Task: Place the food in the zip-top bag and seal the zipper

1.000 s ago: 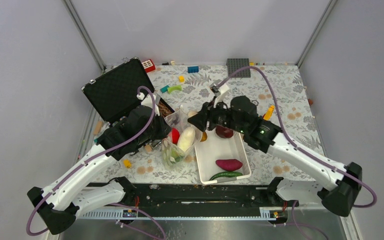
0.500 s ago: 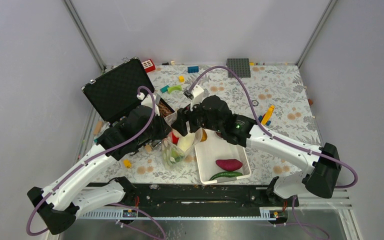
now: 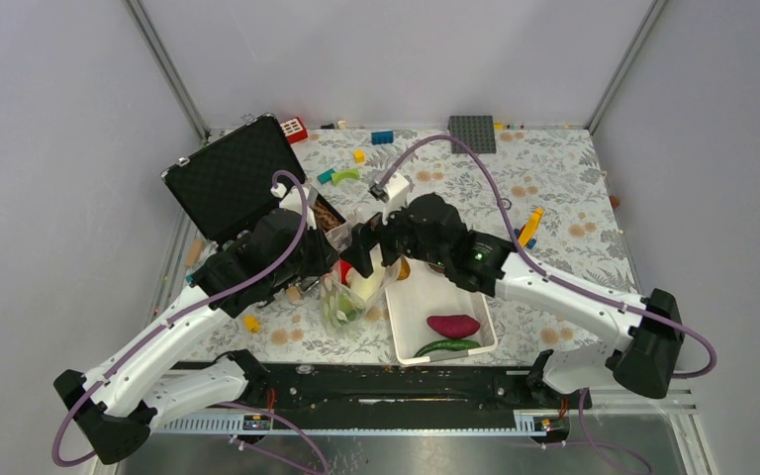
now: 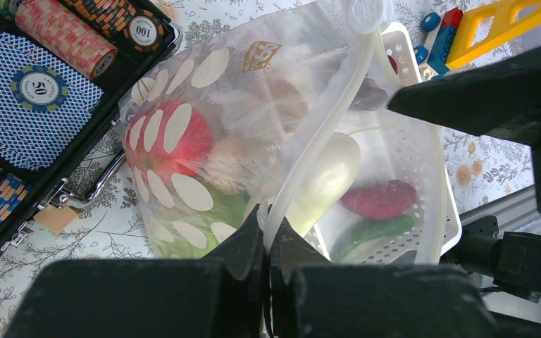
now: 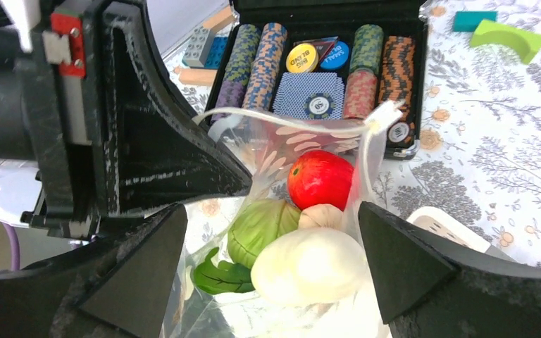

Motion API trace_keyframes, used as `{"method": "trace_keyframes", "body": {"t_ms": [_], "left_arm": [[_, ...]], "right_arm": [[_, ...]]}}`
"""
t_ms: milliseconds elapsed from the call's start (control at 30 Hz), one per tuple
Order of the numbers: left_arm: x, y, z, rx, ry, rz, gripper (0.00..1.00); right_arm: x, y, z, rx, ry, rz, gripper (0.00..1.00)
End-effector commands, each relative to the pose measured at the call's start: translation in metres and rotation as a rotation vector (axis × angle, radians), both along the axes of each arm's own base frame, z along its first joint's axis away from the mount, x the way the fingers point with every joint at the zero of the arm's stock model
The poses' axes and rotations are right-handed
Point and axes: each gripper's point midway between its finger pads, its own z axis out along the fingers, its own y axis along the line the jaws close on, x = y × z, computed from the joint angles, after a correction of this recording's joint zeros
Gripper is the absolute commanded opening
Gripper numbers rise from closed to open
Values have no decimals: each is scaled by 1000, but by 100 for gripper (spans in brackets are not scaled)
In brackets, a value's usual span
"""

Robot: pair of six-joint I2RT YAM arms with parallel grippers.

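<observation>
A table (image 3: 574, 188) covered in a grey floral cloth sits inside a pale-walled enclosure, with toy bricks (image 3: 383, 138) scattered toward its far edge. An open black case (image 3: 230, 178) lies at the left, and the right wrist camera shows the rolls of poker chips (image 5: 257, 60) inside it. A white slotted basket (image 3: 418, 307) stands near the front, right of centre. Between the case and the basket stands the clear zip-top bag (image 3: 344, 302), its mouth open and facing up. The left gripper (image 4: 268, 243) has its fingers pressed tight together on the bag's mouth edge, pinching the zipper strip (image 4: 317, 134) and holding that side up. Inside the bag lie a red tomato (image 5: 320, 178), a green cabbage (image 5: 260, 224) and a white radish (image 5: 310, 266), all close together. A purple sweet potato (image 3: 453, 325) and a long green pepper (image 3: 447, 346) lie side by side at the near end of the basket. The right gripper (image 5: 273, 211) hangs just above the bag's mouth with its fingers spread wide and nothing held between them. In its own camera the food in the bag shows between the two fingers
</observation>
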Motion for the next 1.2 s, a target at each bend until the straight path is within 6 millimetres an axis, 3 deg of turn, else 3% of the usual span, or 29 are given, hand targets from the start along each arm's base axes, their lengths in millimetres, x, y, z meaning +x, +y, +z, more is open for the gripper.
{"method": "trace_keyframes", "body": {"t_ms": [0, 100, 233, 367, 567, 833, 1167], "left_arm": [[4, -6, 14, -42, -49, -15, 1], [4, -6, 14, -42, -48, -17, 1], [4, -5, 13, -42, -48, -13, 1], [5, -7, 11, -44, -40, -17, 1], [4, -8, 10, -42, -35, -22, 1], [4, -8, 8, -40, -33, -20, 1], [4, -5, 8, -34, -36, -13, 1]], "right_arm": [[-2, -17, 45, 130, -148, -31, 100], [-2, -40, 51, 138, -189, -90, 100], [14, -75, 36, 100, -162, -237, 100], [27, -107, 8, 150, -61, -373, 100], [30, -133, -42, 146, 54, -502, 100], [32, -133, -103, 78, 210, -572, 100], [44, -109, -144, 79, 350, -620, 86]]}}
